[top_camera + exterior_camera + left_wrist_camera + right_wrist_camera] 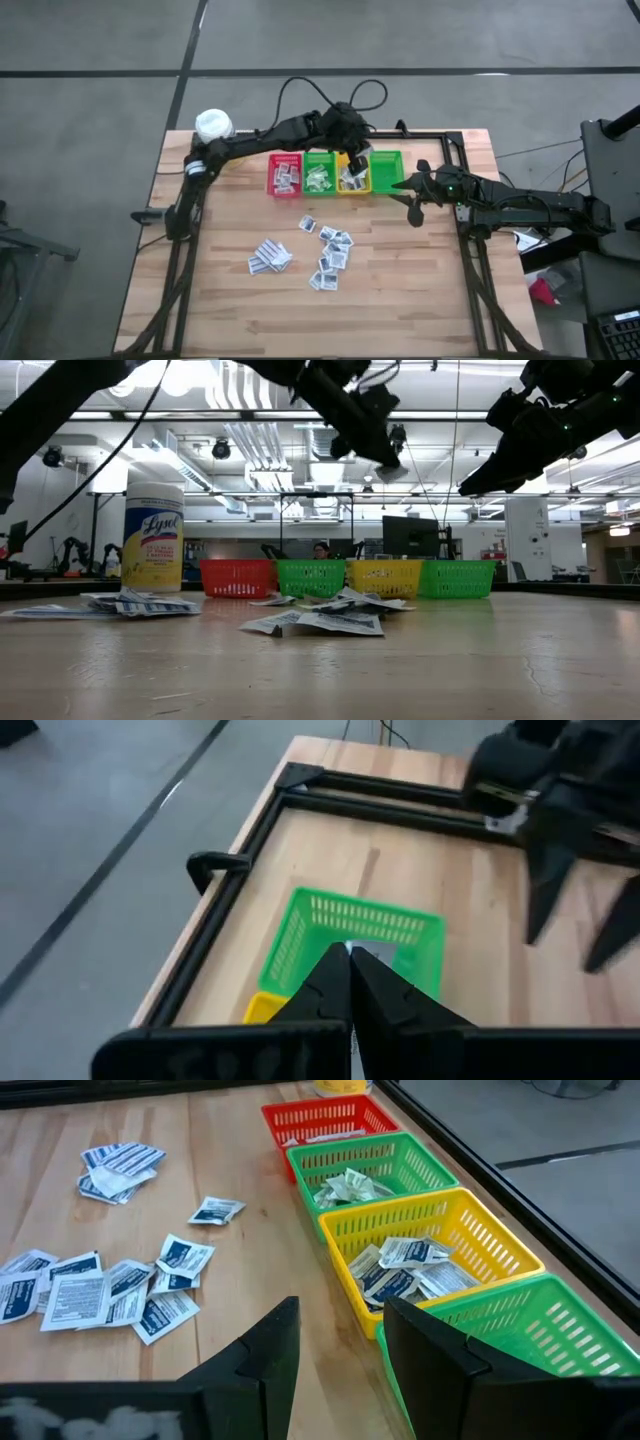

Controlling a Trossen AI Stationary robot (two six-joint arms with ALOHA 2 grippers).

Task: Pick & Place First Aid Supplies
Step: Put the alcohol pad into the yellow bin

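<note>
Two grippers, left gripper (357, 160), right gripper (414, 212); four bins (386, 170).

Four bins (335, 172) are sitting in a row near the far edge of my bench (225, 300), and a bottle (213, 125) is standing at its far left corner. Sachets (330, 255) are lying scattered on the bench nearer than the bins; more are lying inside three of them.
</note>
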